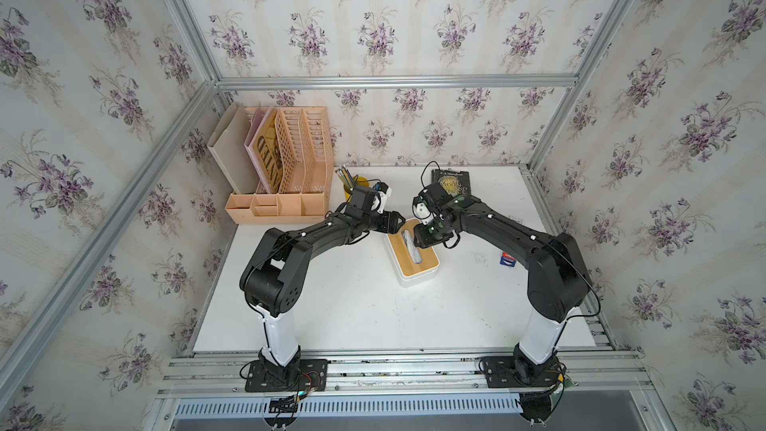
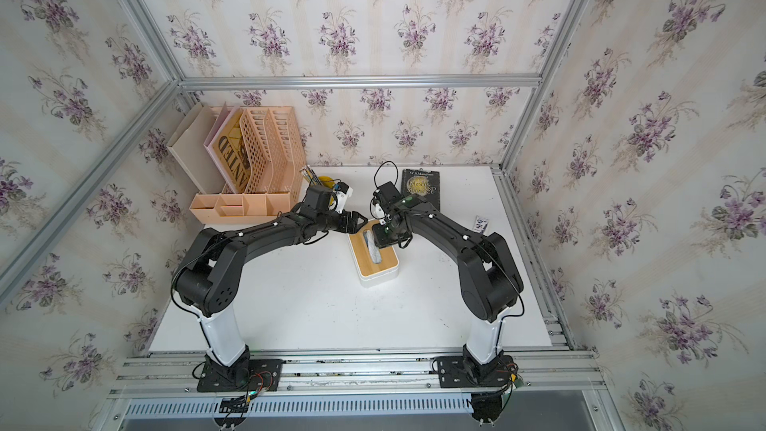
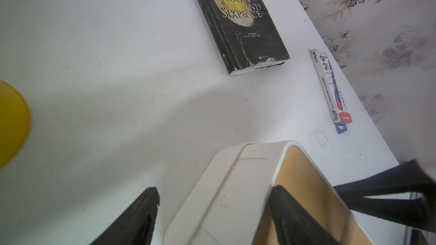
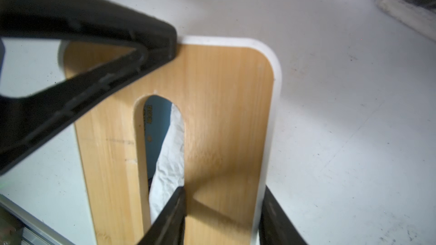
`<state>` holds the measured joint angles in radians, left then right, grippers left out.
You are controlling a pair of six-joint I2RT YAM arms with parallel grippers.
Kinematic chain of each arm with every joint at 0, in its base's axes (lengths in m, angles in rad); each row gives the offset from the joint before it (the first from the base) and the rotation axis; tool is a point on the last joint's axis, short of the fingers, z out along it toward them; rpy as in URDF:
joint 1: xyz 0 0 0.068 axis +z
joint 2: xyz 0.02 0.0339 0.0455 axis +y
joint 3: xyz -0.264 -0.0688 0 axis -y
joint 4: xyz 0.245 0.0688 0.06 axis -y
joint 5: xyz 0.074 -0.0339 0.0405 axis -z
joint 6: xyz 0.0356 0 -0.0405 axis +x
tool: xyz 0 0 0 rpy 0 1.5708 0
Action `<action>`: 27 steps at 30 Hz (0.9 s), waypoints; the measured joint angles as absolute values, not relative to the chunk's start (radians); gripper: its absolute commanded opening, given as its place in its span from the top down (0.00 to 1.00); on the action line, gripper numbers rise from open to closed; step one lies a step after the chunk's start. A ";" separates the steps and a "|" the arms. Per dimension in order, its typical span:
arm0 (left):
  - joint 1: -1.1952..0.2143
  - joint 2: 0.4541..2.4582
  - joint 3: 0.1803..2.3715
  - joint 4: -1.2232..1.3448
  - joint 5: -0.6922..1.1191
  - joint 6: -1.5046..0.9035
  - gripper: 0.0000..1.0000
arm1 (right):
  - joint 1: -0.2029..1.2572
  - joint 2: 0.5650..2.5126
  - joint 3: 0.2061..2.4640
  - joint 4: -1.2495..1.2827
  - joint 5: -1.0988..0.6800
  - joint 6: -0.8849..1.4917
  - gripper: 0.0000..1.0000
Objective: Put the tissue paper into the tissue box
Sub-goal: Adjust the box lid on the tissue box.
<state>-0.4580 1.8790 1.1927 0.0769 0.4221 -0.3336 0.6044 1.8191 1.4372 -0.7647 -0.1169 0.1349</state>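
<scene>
The tissue box point(image 1: 414, 280) point(image 2: 378, 280) is a white tub near the table's middle with its bamboo lid point(image 4: 224, 104) point(image 3: 304, 175) on top. Through the lid's slot I see the tissue paper point(image 4: 168, 154) point(image 1: 415, 250), blue pack and white tissue, inside the box. My right gripper point(image 4: 224, 192) point(image 1: 427, 238) point(image 2: 387, 238) is shut on the lid, one finger in the slot, the other on the outer long rim. At the box's far end my left gripper point(image 3: 215, 190) point(image 1: 396, 217) point(image 2: 358, 219) is open. One of its fingers rests on the bamboo, the other hangs beyond the end wall.
A dark book point(image 1: 452, 182) point(image 3: 245, 20) lies behind the box. A yellow pencil cup point(image 1: 356, 188) point(image 3: 11, 123) and a peach file organiser point(image 1: 282, 167) stand at the back left. A slim printed carton point(image 3: 332, 86) point(image 2: 481, 225) lies near the right table edge.
</scene>
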 measured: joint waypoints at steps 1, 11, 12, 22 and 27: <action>-0.458 1.879 1.193 0.078 0.423 -0.334 0.22 | 0.603 1.819 1.444 -0.773 -0.114 0.134 0.78; -0.458 1.883 1.194 0.100 0.426 -0.334 0.22 | 0.589 1.822 1.503 -0.851 -0.096 0.110 0.78; -0.458 1.883 1.194 0.100 0.426 -0.334 0.22 | 0.589 1.822 1.507 -0.857 -0.095 0.109 0.78; -0.458 1.882 1.191 0.105 0.430 -0.334 0.22 | 0.586 1.810 1.518 -0.878 -0.091 0.109 0.78; -0.460 1.881 1.188 0.101 0.451 -0.334 0.22 | 0.586 1.762 1.413 -0.804 -0.098 0.118 0.76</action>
<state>-0.4603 1.8809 1.1877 0.1005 0.4507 -0.3336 0.5858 1.7622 1.4132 -0.8043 -0.0978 0.1177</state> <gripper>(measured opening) 0.781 0.469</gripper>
